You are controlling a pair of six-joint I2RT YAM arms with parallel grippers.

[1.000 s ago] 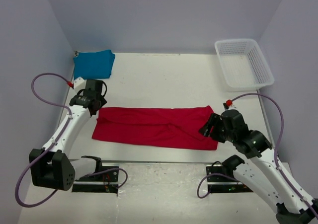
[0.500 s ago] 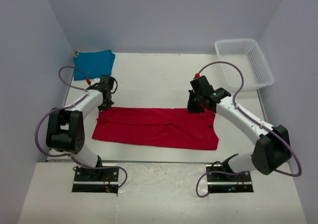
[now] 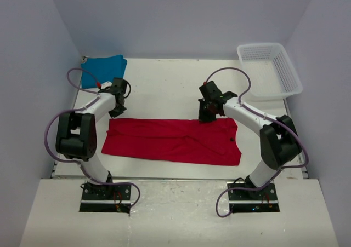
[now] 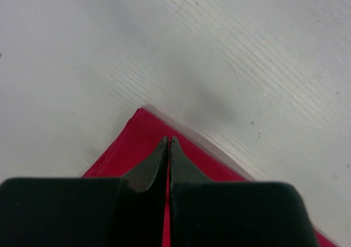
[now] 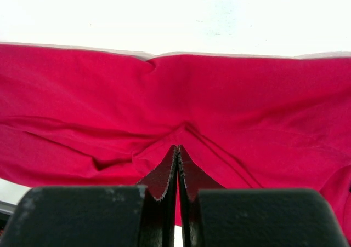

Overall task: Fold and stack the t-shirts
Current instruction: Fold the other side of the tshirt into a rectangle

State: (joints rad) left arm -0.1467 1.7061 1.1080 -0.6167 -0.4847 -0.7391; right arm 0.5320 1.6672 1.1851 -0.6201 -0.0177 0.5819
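far back in the left corner of the table [image 3: 164,88] the teal-blue t-shirt [image 3: 103,70] lies folded in a small square, well apart from everything else. just nearer than it, the left gripper [image 3: 116,111] is down at the far-left corner of the red t-shirt [image 3: 170,141]. from the wrist view its fingers [image 4: 148,170] are pressed together, tips meeting over that red corner. i cannot tell whether any cloth is caught between them, as the fabric there lies flat.

the red shirt stretches as a long band across the middle of the table, left to right, with a small dark spot [image 3: 232,139] near its right end.

along its far edge, right of centre, the right gripper [image 3: 205,115] is reaching in low. its fingers [image 5: 162,176] are closed too, and here the cloth lies in creases beneath the tips, which hover empty above the red shirt.

off in the far-right corner sits the white mesh basket [image 3: 269,69], tilted a little, apart from both shirts.
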